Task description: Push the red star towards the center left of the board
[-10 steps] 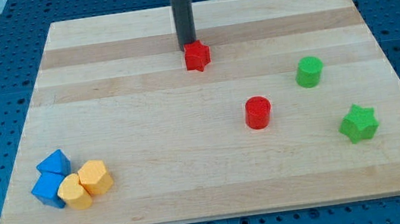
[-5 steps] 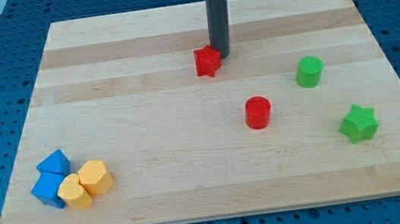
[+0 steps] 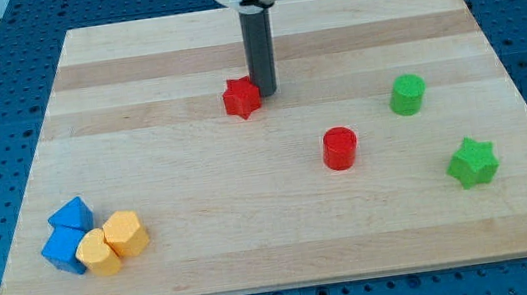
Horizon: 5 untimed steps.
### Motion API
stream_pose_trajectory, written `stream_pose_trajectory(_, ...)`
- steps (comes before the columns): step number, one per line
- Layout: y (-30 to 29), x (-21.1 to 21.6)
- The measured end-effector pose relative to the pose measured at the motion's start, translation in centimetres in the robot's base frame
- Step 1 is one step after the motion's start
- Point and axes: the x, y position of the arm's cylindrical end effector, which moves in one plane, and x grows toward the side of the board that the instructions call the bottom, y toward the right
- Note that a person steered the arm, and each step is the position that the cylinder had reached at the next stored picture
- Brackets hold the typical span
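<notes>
Tip position: my tip [image 3: 265,92] touches the red star [image 3: 242,99] on the star's right side in the view. No pincer fitted; rod only. Red star lies above board [image 3: 203,225] centre, red cylinder [image 3: 340,147] lower right

Bright, even overhead light covers the counter [image 3: 284,236]; shadows under the blocks are short and soft. The picture is sharp from edge to edge, without glare or blur.

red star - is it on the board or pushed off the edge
On the board: the red star sits flat on the wooden board, well inside its edges, with my tip against its right side.
</notes>
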Motion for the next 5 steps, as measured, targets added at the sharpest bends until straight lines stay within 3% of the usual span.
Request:
stream_pose_trajectory(3, -5.6, 0.0)
stream_pose_trajectory(4, -4.9, -0.9)
stream_pose_trajectory(5, -0.5, -1.6)
